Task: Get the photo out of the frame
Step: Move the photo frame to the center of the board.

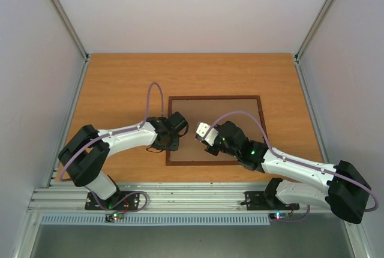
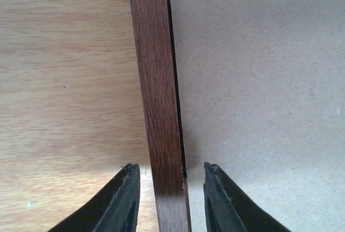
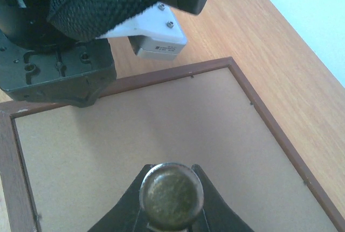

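- You cannot see the photo in any view. The frame [image 1: 213,97] lies face down in the middle of the tabletop [image 1: 120,84], showing you only its plain brown back [image 1: 231,123].
- From above, your left tool's fingertips are tucked under its own wrist. The right arm covers the frame's near right corner.
- In the right wrist view, the black left wrist [image 3: 54,70] blocks part of the frame's rail beneath it. The picture's lower edge cuts off the rest of the back.
- The left wrist view is so tight that you get just one strip of the frame's rail, with bare tabletop on one side and the back on the other.
- Your left tool [image 2: 168,170] straddles the frame's left rail, near its near end. One finger is over the tabletop and the other over the back. The jaws are partly open, with a slim gap showing on each side of the rail, and they hold nothing.
- Your right tool [image 3: 171,170] is pinched on a small round disc [image 3: 171,194] of dull metal. What the disc is cannot be told.
- That tool hangs over the back in the frame's near half, inside the rails and just right of the left tool. The disc does not touch the back.
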Robot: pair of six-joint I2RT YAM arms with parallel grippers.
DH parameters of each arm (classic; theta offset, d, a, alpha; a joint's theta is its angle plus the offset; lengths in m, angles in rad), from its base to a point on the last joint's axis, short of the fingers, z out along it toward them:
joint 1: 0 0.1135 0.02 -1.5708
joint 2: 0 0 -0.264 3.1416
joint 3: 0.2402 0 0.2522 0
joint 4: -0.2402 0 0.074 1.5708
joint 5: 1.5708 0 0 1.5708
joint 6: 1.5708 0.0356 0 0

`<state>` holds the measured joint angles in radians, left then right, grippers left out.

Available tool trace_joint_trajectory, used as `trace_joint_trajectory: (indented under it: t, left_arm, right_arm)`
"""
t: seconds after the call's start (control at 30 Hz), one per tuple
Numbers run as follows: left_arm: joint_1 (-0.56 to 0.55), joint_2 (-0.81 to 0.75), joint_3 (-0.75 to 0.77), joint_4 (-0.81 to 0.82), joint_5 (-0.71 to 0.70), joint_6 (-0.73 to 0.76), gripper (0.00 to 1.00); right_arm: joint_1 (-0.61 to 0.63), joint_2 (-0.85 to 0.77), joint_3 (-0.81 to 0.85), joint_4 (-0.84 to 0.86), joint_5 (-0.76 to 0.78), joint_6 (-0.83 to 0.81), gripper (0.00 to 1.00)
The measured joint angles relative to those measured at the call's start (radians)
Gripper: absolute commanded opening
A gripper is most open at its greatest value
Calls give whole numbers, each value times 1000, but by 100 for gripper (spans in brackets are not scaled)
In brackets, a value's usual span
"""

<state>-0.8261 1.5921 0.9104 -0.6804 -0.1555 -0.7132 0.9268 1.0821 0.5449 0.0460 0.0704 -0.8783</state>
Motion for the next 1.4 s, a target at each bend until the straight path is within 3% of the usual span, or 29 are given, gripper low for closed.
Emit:
trace_joint_trajectory:
  t: [0.17, 0.43, 1.0, 1.4]
  left_arm:
    - [12, -17, 2, 0, 5, 6, 51]
    - [114, 8, 43, 14, 37, 39, 50]
    - [196, 142, 116, 78, 122, 119, 11]
    - [196, -12, -62, 127, 204, 116, 10]
  right_arm:
    - [0, 0, 0, 0, 0, 4, 1]
    - [0, 0, 0, 18, 0, 7, 1]
    - [0, 0, -1, 22, -8, 8, 1]
    - [0, -14, -8, 26, -65, 32, 1]
